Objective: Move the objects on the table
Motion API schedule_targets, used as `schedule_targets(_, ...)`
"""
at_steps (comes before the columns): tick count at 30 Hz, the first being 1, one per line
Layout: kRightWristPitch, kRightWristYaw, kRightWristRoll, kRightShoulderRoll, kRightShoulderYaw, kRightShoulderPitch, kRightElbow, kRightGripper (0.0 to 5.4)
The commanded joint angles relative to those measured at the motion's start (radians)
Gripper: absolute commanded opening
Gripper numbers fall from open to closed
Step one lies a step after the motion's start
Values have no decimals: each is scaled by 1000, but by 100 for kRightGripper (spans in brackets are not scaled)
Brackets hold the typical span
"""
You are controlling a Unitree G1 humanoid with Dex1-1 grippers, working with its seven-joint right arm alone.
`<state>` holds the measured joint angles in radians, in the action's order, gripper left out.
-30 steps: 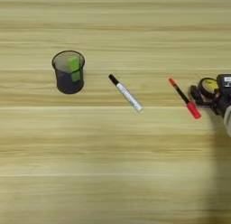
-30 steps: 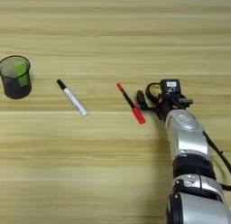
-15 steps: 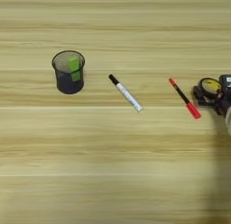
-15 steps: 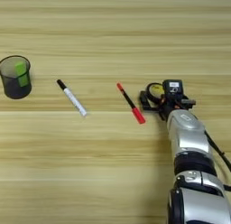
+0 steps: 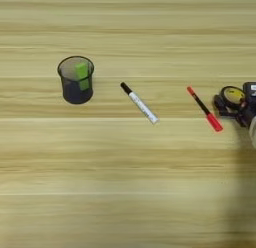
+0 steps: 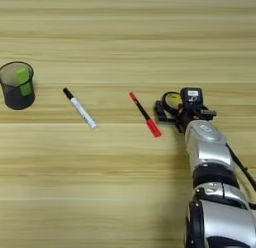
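At the far right of the table [image 5: 125, 182] lies the black tape ring with a yellow core [image 6: 173, 99]. My right gripper [image 6: 175, 108] is right at it, its black parts close around the ring's near side, with the silver forearm [image 6: 205, 142] reaching in from the bottom right. Just left of the ring the thin black-and-red pen [image 6: 145, 114] lies aslant. The white black-capped marker [image 5: 139, 102] lies in the middle. At the left the dark mesh cup [image 5: 76, 79] stands upright with the green stick [image 5: 82, 76] inside it.
Broad bare wood stretches across the near half and the far strip of the table. The forearm covers the bottom right corner in the right eye view.
The gripper has shifted only very slightly at the tape ring. The pen, marker and cup lie where they were.
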<state>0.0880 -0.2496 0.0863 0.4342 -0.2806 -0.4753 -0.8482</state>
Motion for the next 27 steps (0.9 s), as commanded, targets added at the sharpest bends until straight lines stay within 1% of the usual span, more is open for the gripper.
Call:
schedule_targets(1,31,-34,41,37,-15,-80,25,539)
schedule_targets(2,35,-36,43,36,-13,-80,25,538)
schedule_targets(6,46,-46,50,32,-6,-79,27,488)
schedule_targets(8,50,-52,53,31,-5,-79,30,473)
schedule_targets(11,53,-53,57,32,-2,-77,33,428)
schedule_targets(13,54,-54,58,32,-1,-77,33,410)
schedule_targets(21,51,-57,59,26,6,-78,36,404)
schedule_targets(27,65,-61,43,7,46,-78,115,404)
